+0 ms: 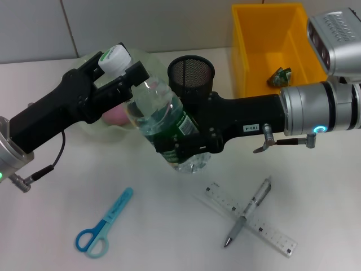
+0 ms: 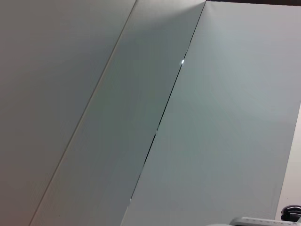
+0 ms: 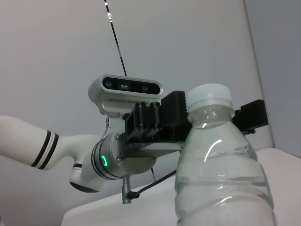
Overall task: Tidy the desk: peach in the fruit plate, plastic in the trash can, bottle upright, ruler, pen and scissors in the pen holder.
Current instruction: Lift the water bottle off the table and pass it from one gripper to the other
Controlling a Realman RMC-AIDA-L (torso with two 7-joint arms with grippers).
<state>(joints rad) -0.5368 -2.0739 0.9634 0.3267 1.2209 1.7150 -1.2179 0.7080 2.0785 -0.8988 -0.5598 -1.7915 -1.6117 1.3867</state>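
Note:
A clear water bottle (image 1: 161, 110) with a green label and a white cap (image 1: 114, 58) leans toward the left, its base well above the table. My right gripper (image 1: 183, 148) is shut around its lower body. My left gripper (image 1: 115, 66) is closed on the cap, one finger on each side; the right wrist view shows the bottle (image 3: 221, 174) and the left gripper's fingers (image 3: 251, 115). A pink peach (image 1: 115, 116) lies in the pale green plate (image 1: 90, 127). The scissors (image 1: 104, 223), ruler (image 1: 271, 228) and pen (image 1: 248, 212) lie on the table. The black mesh pen holder (image 1: 192, 73) stands behind the bottle.
A yellow bin (image 1: 248, 56) stands at the back right with a green piece of plastic (image 1: 279, 76) inside. The pen lies across the ruler. The left wrist view shows only wall panels (image 2: 141, 117).

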